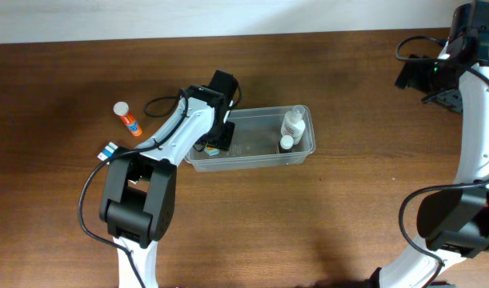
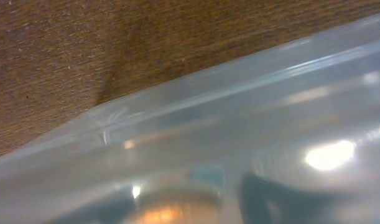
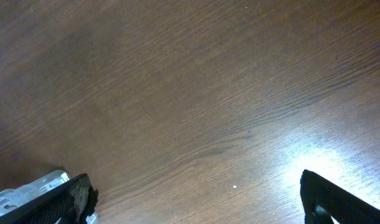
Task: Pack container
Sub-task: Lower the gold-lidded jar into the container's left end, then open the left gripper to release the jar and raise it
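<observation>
A: So, starting at the near side, what is lying closest to the arms?
B: A small blue and white box [image 1: 110, 150] is lying on the table [image 1: 324, 232], outside the tub and not yet packed.
A: And the tub itself?
B: The clear tub [image 1: 260, 159] is sitting just beyond, near the middle of the table, with a white bottle and a small dark one with a white cap resting close together at its right end.
A: What is the left gripper doing?
B: The left gripper [image 1: 221, 136] is dipping into the tub's left end. A small item [image 1: 214, 149] with yellow and blue on it is showing by its tip. The wrist view is sitting so close to the plastic wall that everything is blurring, so I cannot tell whether the fingers are apart or clamped on it.
A: So which step is this?
B: I am reading it as setting an item down at the left end. Next it is calling for a sure release, then a straight lift over the rim without dragging the light tub.
A: Farther back?
B: An orange tube [image 1: 126, 118] with a white cap is lying well left of the tub, likely waiting its turn like the box. Farthest off, the right gripper [image 3: 194, 190] is hanging over bare wood, fingers spread wide, nothing between them
</observation>
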`<state>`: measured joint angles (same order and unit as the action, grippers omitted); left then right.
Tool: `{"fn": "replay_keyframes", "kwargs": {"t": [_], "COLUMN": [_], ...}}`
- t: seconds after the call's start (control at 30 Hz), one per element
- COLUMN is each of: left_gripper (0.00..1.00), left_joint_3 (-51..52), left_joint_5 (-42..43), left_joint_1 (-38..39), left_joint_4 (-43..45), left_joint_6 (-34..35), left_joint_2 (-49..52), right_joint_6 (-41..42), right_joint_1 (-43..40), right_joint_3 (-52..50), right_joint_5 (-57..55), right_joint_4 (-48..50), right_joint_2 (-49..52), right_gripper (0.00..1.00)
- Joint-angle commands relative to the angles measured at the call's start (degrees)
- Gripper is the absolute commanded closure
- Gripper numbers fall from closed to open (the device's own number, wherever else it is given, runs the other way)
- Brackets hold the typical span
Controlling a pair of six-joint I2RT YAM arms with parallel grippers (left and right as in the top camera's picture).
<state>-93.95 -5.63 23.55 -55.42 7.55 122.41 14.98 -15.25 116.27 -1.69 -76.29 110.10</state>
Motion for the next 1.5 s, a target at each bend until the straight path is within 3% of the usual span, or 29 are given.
{"fn": "replay_keyframes", "kwargs": {"t": [0.0, 0.43, 0.87, 0.93, 1.07, 1.13, 1.47], "left_gripper": [0.45, 0.45, 0.44, 0.52, 0.87, 0.96, 0.99], "left_joint_3": [0.31, -9.31, -9.33, -9.33, -9.33, -9.33, -9.27], "left_joint_5": [-0.24, -4.72, -4.68, -4.68, -4.09, -4.13, -3.10], "left_joint_1": [-0.44, -0.72, -0.04, 0.28, 1.11, 1.79, 4.98], "left_joint_4": [-0.74, -10.25, -10.40, -10.12, -9.20, -8.66, -7.61], "left_joint_6": [0.15, 0.15, 0.13, 0.09, -1.84, -2.05, -1.99], "left_joint_2": [0.57, -1.62, -1.79, -1.79, -1.79, -1.79, -1.77], "right_joint_6": [0.48, 0.48, 0.48, 0.48, 0.48, 0.48, 0.48], "right_joint_1": [-0.26, -0.26, -0.26, -0.26, -0.26, -0.26, -0.26], "right_joint_3": [1.05, 1.05, 1.05, 1.05, 1.05, 1.05, 1.05], "right_joint_5": [-0.52, -0.52, -0.52, -0.52, -0.52, -0.52, -0.52], "right_joint_4": [0.00, 0.00, 0.00, 0.00, 0.00, 0.00, 0.00], "right_joint_2": [-1.64, -1.64, -1.64, -1.64, -1.64, -1.64, -1.64], "right_gripper": [0.02, 0.02, 0.02, 0.02, 0.02, 0.02, 0.02]}}
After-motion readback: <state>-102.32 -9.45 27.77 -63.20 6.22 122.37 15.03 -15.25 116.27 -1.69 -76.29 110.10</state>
